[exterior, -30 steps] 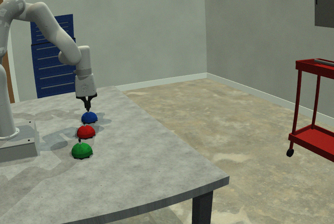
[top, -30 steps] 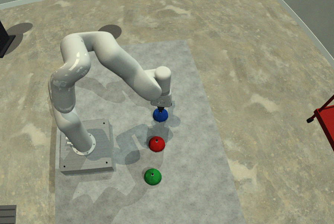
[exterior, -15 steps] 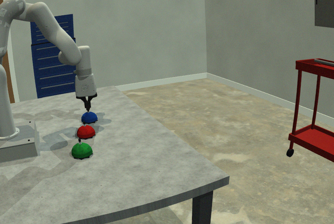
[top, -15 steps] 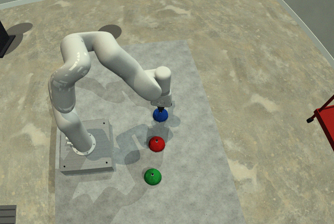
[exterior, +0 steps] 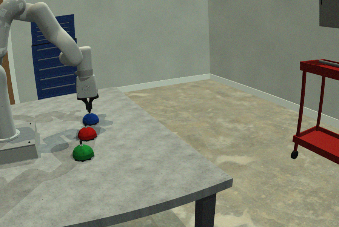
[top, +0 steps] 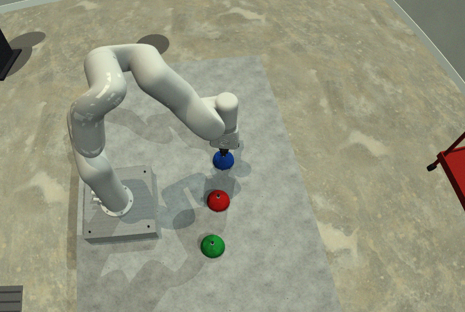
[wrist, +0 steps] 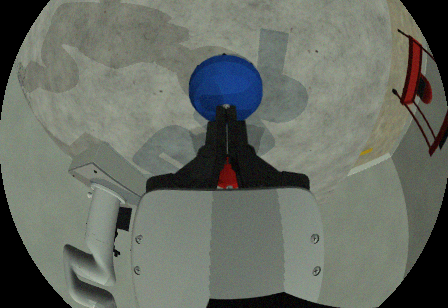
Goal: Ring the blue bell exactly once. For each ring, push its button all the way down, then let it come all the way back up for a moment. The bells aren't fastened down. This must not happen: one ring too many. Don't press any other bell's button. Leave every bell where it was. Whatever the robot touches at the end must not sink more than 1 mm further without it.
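The blue bell [top: 222, 161] sits on the grey table, the farthest in a row of three. It also shows in the side view [exterior: 90, 119] and fills the middle of the wrist view [wrist: 226, 86]. My gripper [exterior: 88, 108] is shut and empty, pointing straight down. Its tips sit right at the top of the blue dome, over the button. In the wrist view the fingertips [wrist: 227, 111] cover the button, so I cannot see how far down it is.
A red bell [top: 218, 200] and a green bell [top: 212, 245] stand in line nearer the camera, each with its button up. The arm's base plate [top: 119, 203] is to the left. A red cart [exterior: 319, 109] stands on the floor off the table.
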You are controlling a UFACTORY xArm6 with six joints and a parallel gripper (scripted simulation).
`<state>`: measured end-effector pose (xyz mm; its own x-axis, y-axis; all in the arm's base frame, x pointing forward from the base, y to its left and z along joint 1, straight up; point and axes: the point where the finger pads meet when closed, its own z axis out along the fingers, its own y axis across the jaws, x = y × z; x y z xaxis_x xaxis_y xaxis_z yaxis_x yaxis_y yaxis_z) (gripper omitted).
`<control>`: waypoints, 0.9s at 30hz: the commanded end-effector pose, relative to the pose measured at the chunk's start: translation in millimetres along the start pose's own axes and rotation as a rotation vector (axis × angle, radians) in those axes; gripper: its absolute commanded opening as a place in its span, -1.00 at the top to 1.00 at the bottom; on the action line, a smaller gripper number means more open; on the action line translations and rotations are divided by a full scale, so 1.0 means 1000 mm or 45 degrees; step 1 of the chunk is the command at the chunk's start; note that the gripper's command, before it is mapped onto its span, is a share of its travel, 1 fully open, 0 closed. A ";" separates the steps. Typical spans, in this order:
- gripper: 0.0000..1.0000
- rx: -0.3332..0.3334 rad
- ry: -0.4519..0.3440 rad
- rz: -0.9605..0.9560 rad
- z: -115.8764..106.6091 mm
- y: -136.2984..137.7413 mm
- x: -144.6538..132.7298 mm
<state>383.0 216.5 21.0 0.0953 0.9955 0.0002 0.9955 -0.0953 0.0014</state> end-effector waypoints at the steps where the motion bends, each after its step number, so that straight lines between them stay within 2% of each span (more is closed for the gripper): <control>1: 1.00 0.000 0.000 0.000 -0.001 0.000 0.000; 14: 1.00 0.000 0.000 0.000 -0.020 0.000 0.000; 27: 1.00 0.000 0.000 0.000 -0.055 0.000 0.000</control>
<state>381.9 215.9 65.9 0.0953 0.9954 -0.0022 0.9954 -0.0953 -0.0019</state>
